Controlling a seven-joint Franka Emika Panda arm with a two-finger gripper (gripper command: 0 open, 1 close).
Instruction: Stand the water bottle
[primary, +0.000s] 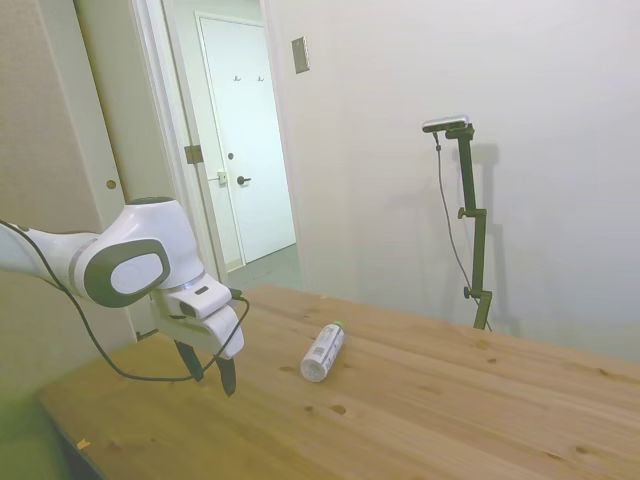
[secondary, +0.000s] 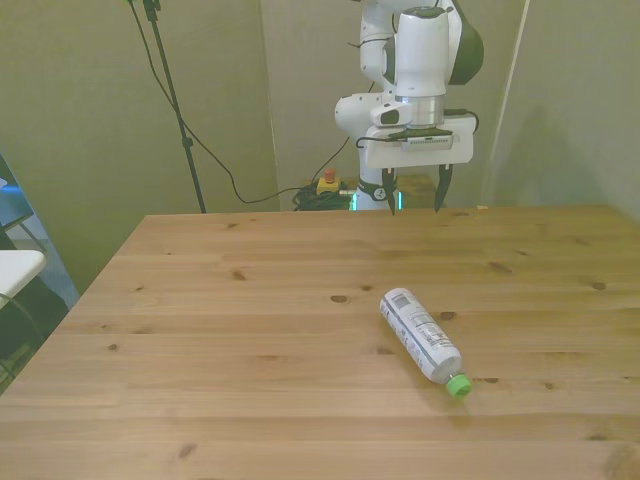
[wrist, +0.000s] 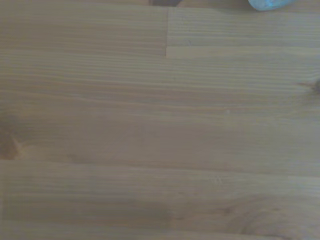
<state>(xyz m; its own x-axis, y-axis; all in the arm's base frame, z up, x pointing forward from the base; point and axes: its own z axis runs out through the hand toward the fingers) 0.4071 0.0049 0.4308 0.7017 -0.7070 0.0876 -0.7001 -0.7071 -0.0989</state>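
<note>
The water bottle (secondary: 423, 336) is lying nearest the front camera, flat on its side on the wooden table (secondary: 220, 330), its green cap (secondary: 458, 384) pointing toward the near edge and slightly to the front view's right, its clear base angling back toward the robot. The white label is facing up. In the side view the bottle (primary: 323, 351) is resting alone on bare planks, with nothing touching it.

The gripper (secondary: 412, 190) is hanging well apart from the bottle, above the far edge of the table, with its two dark fingers pointing down and standing apart with nothing between them. The wrist camera is looking at plain wood, with only a pale blue-white sliver (wrist: 267, 4) at the frame's border, probably the bottle's end, though it is too blurred to be sure.

As I am reading it, the reach has not begun. To do it well, the arm is going to need to turn its fingers across the bottle's long axis, come down over the labelled middle or nearer the cap, and close gently, since thin plastic will dent and can roll. Then it should be tipping the base down first and releasing only once the bottle is sitting flat.
</note>
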